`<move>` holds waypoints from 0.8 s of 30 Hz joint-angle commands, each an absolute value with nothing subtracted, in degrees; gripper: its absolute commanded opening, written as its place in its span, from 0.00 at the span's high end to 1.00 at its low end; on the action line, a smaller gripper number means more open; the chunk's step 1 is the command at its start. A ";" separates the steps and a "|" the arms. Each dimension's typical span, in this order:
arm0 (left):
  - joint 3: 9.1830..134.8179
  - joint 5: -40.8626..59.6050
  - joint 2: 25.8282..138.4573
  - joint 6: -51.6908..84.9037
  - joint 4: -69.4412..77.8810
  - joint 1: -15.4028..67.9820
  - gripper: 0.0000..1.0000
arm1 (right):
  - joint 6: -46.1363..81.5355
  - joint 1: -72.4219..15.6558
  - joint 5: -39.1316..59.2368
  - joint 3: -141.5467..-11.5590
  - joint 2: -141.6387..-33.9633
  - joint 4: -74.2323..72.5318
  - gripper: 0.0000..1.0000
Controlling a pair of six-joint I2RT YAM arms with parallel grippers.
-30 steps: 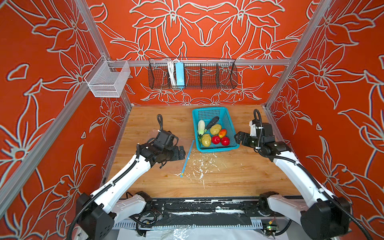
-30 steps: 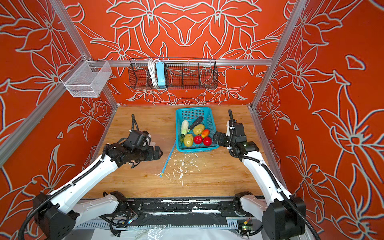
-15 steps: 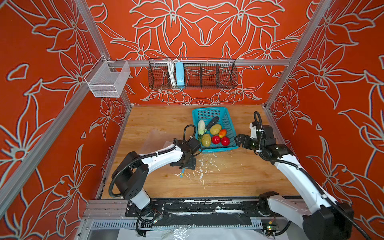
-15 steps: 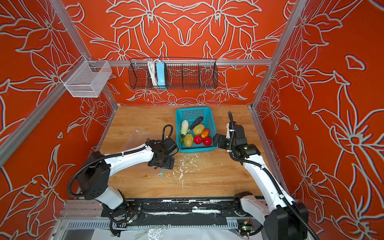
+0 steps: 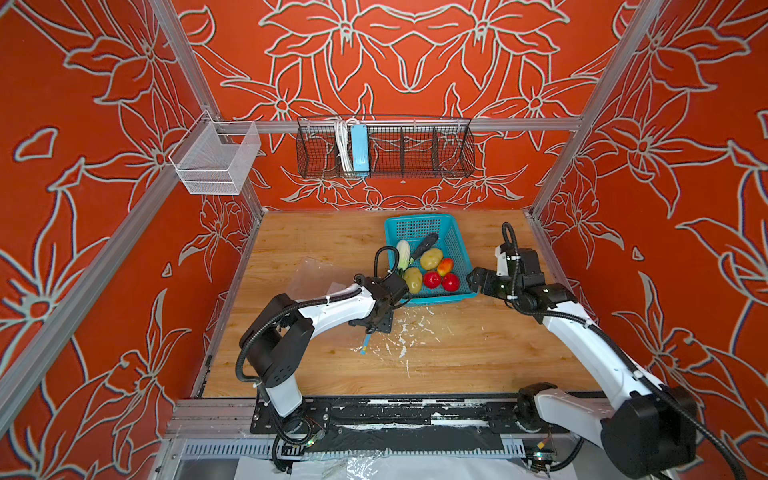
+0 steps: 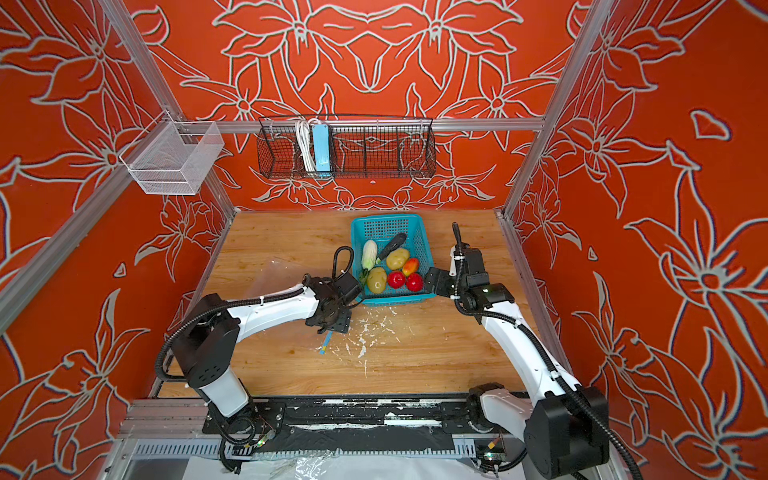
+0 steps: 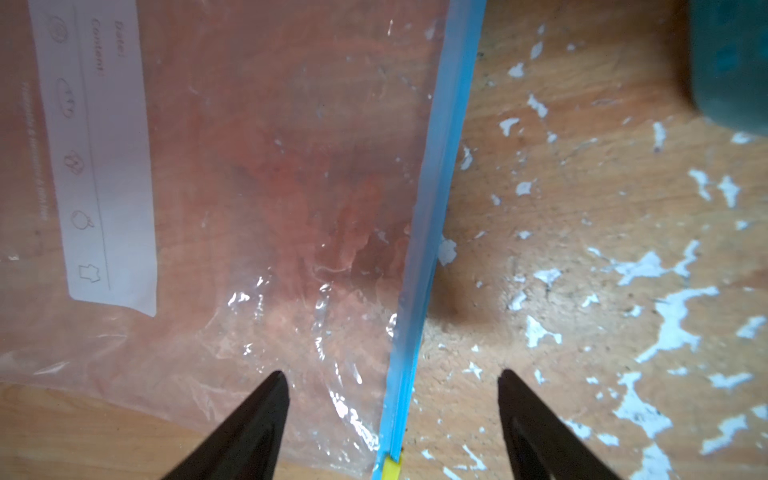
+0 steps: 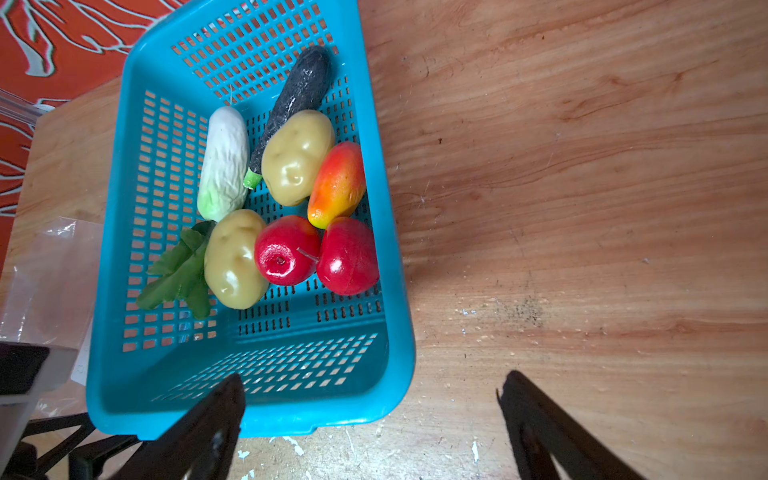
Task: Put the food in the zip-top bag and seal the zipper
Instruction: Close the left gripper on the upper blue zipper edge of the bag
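Scuffed wood tabletop (image 5: 478, 357) with white paint flecks in a patch in front of the basket, boxed in by orange flower walls (image 5: 395, 62). Closest thing that matters: the left gripper (image 7: 390, 384) sits low over the zip-top bag (image 7: 270, 166), jaws apart and gripping nothing, one finger over the clear film and one over bare wood. The zipper (image 7: 436, 187) runs right up the gap between them, its long axis pointing straight away from the wrist, and the little yellow tab (image 7: 390, 463) is at the near end, right by the fingertips. My guess is the next move is a pinch across that strip near the tab, which only works if the strip is centred between the jaws. Can't tell whether the mouth is open or pressed shut. The bag lies flat, its white label (image 7: 108, 158) well off to the side of the zipper.

Further back is the teal basket (image 5: 415, 222), just past the zipper's far end, with all the food (image 5: 432, 268) inside it, none bagged yet. The right gripper (image 5: 473, 282) hangs wide open and empty at the basket's near right corner, so the left arm is clearly the nearer one for the bag
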State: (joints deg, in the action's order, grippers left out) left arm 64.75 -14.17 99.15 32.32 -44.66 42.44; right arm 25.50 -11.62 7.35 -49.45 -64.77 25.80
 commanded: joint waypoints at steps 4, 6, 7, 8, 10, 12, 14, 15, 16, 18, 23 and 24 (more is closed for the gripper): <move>65.83 -17.70 99.91 31.84 -45.18 42.63 0.29 | 25.31 -12.01 6.68 -50.09 -65.39 25.11 0.02; 65.83 -18.41 100.19 31.71 -45.25 42.63 0.33 | 25.14 -12.04 6.38 -50.02 -65.05 25.39 0.02; 65.68 -19.26 100.43 31.69 -45.36 42.63 0.38 | 25.09 -11.94 6.29 -49.93 -64.78 25.40 0.02; 65.36 -20.11 100.54 31.55 -45.16 42.63 0.41 | 25.09 -11.94 6.22 -49.77 -64.56 25.42 0.02; 64.44 -20.87 100.93 30.65 -44.24 42.55 0.42 | 25.22 -12.00 5.75 -49.45 -64.12 25.10 0.02; 64.25 -20.94 101.52 30.32 -44.08 42.54 0.43 | 25.30 -11.94 5.63 -49.22 -63.87 24.83 0.02; 64.16 -20.33 102.01 30.06 -43.79 42.54 0.43 | 25.38 -12.01 5.70 -49.22 -63.78 24.79 0.02; 64.16 -20.30 102.19 30.20 -43.69 42.54 0.43 | 25.34 -11.99 5.72 -49.14 -63.64 24.79 0.02; 64.08 -20.30 102.22 30.28 -43.51 42.50 0.45 | 25.49 -11.99 5.80 -49.07 -63.69 24.70 0.02; 63.70 -20.57 102.31 30.62 -42.95 42.46 0.49 | 25.64 -11.98 5.92 -48.87 -63.64 24.74 0.02; 62.75 -18.43 102.47 30.51 -40.90 41.70 0.53 | 25.66 -11.94 6.27 -49.39 -63.40 25.69 0.02; 62.77 -18.37 102.47 30.50 -40.87 41.62 0.53 | 25.75 -12.04 6.28 -49.26 -63.16 25.53 0.02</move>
